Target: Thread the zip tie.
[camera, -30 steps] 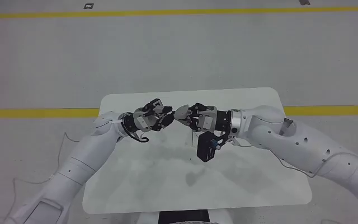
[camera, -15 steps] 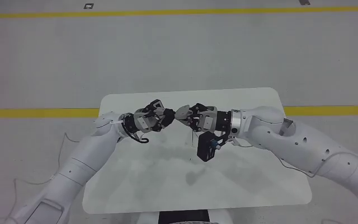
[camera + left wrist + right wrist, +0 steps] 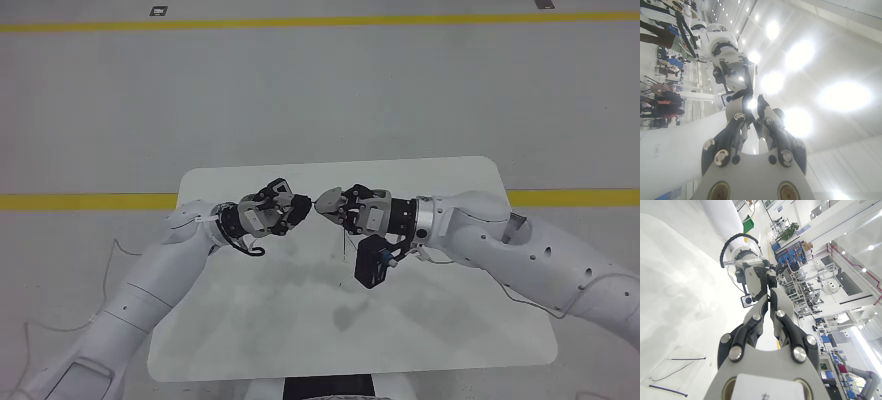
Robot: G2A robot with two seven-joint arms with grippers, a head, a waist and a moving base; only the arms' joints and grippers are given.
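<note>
Both arms meet above the middle of the white table (image 3: 450, 300). My right gripper (image 3: 320, 203) is shut on a thin black zip tie (image 3: 343, 238), whose short end sticks out toward the left gripper. In the right wrist view its fingers (image 3: 780, 302) press almost together. My left gripper (image 3: 298, 206) faces it tip to tip with a small gap between the two. In the left wrist view the left gripper (image 3: 753, 103) has its jaws a narrow slit apart, pinched on a small dark piece of the tie. The right gripper (image 3: 748, 92) sits just beyond.
Several spare black zip ties (image 3: 688, 358) lie on a clear sheet on the table, seen in the right wrist view. A black camera block (image 3: 368, 262) hangs under the right wrist. The table's front half has free room.
The two grippers touched tip to tip before. Now they have drawn slightly apart, leaving a small gap between them.
</note>
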